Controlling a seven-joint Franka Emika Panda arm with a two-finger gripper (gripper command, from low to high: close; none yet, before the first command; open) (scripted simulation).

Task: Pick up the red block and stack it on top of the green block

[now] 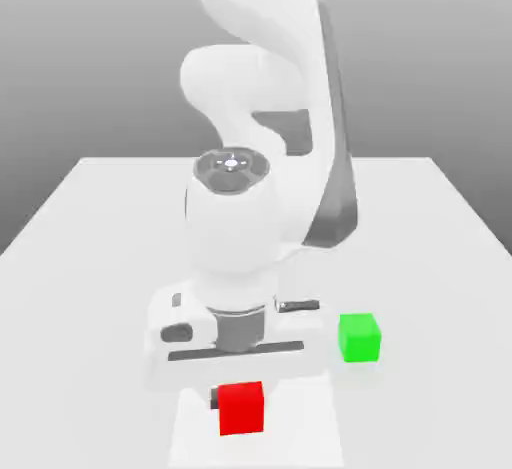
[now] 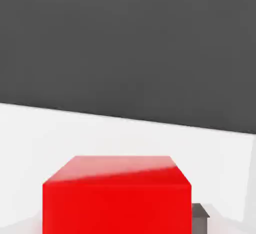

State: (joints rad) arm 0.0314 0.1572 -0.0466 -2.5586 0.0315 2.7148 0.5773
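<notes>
Exterior view: end effector [image 1: 240, 394] low over white tabletop [image 1: 440, 237], fingers closed on red block [image 1: 241, 408]. Green block [image 1: 359, 338] rests apart, toward this view's right. Hand view: red block [image 2: 117, 195] close up, a dark fingertip [image 2: 200, 215] touching its side.

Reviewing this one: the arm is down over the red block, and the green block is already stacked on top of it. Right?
Not quite. In the exterior view the green block sits on the table beside the red block, towards that view's right, not stacked on it. The arm is indeed down over the red block.
</notes>
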